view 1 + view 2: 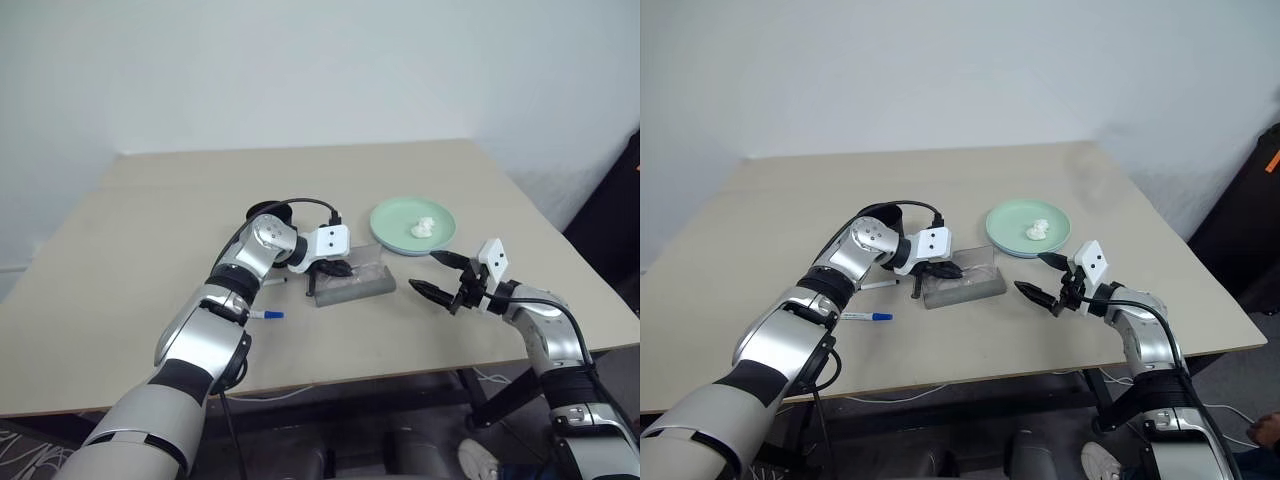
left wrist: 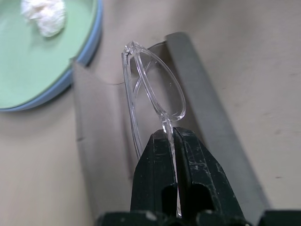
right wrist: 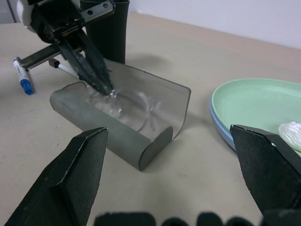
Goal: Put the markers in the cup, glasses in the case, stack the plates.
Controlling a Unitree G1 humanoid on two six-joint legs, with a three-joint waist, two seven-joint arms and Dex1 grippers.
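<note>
Pinching the glasses [image 2: 155, 89] by one lens edge, the left gripper [image 2: 171, 141] is hanging them inside the open case [image 3: 120, 127]; the right gripper [image 1: 440, 277] is waiting wide beside the case, empty.

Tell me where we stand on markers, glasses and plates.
Plates look done: the mint plate sits on the blue one. In hand: the left hand is shut on the glasses, over the open case. Left: at least the blue-capped marker lies on the table, outside the cup. Right hand open.
</note>
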